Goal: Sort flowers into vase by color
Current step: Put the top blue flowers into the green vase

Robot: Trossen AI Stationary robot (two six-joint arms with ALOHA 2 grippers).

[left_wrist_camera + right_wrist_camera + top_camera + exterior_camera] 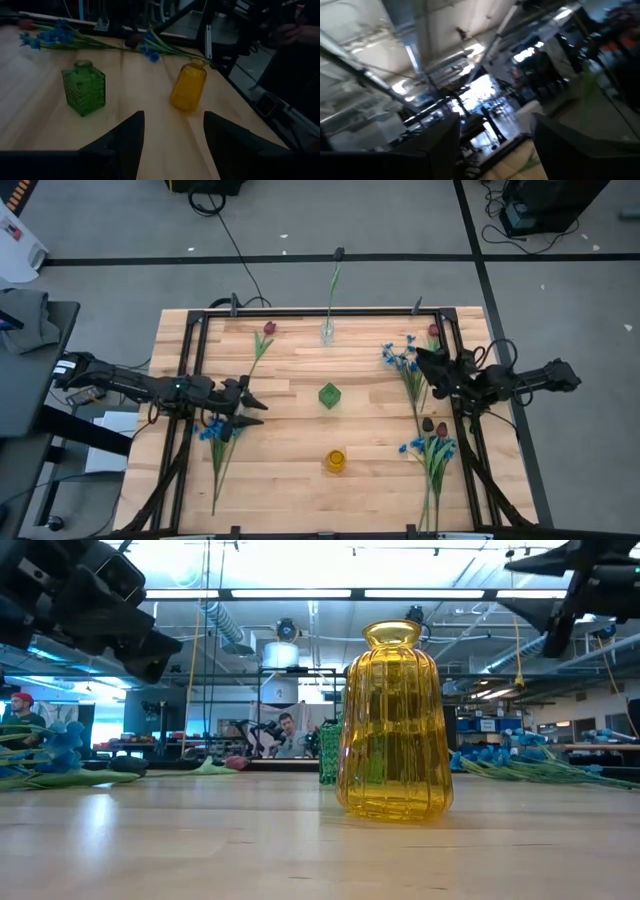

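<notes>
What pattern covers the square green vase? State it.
A raised dot grid on the green vase, clearest in the left wrist view.

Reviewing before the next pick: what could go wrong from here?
1. The clear vase already holds a tall stem and looks narrow; adding another could tip it.
2. The right gripper, open and empty, hovers over overlapping blue flowers; it may snag several stems.
3. The left gripper, open, sits near the green vase; a sweep could knock it.

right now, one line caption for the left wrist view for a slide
Open left gripper above the table, facing a green vase and a yellow vase.
</notes>
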